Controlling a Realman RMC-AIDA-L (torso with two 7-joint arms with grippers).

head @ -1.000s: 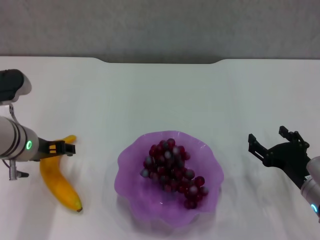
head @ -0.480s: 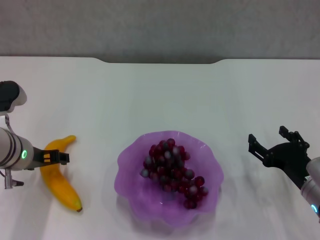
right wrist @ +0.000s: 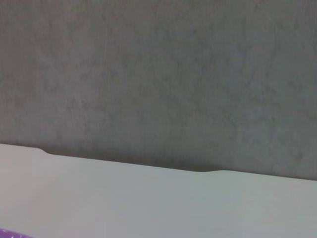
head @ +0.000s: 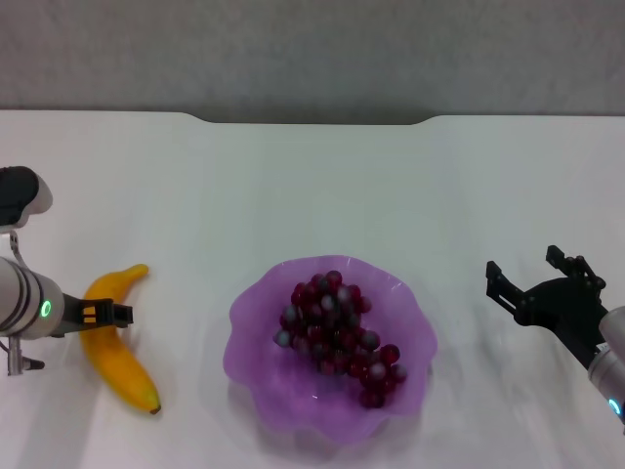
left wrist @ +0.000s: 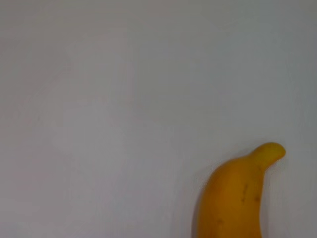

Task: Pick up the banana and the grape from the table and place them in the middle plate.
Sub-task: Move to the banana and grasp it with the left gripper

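Observation:
The banana [head: 119, 357] lies on the white table [head: 312, 186] at the left, apart from the plate; it also shows in the left wrist view [left wrist: 237, 198]. My left gripper [head: 105, 315] is over the banana's upper half. The grape bunch [head: 337, 327] lies inside the purple scalloped middle plate [head: 256, 391] at the centre front. My right gripper [head: 527, 274] is open and empty, hovering to the right of the plate. The right wrist view shows only the table [right wrist: 148, 198], a wall and a sliver of the plate [right wrist: 10, 234].
The table's far edge has a notch [head: 312, 120] with a grey wall behind it. Bare tabletop lies between the banana and the plate and beyond the plate.
My left arm has drawn back toward the left front, its gripper sliding down along the banana. The banana, grapes, plate and right arm have not moved.

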